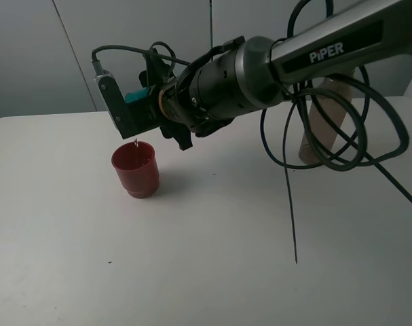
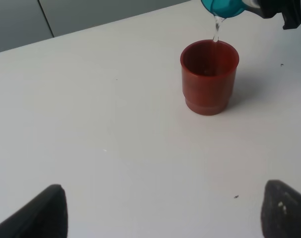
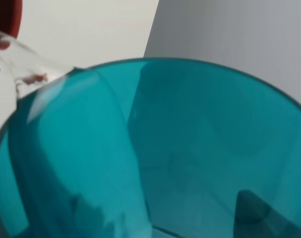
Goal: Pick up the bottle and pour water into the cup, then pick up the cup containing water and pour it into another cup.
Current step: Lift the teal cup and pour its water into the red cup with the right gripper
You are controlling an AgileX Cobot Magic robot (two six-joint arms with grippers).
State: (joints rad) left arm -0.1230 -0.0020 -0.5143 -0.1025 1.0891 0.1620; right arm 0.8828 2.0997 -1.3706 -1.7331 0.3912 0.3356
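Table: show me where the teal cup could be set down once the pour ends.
Bare table runs in front of the red cup to the near edge, and on its left. Behind it the right gripper tilts the teal cup overhead. Cables and the bottle crowd the far right.

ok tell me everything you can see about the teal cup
The teal cup is a small translucent blue-green plastic tumbler. The right gripper is shut on it and holds it in the air, tipped far over above the red cup, not touching it. A thin stream of water runs from its lip into the red cup. The right wrist view looks into its mouth, with water sliding over the rim.
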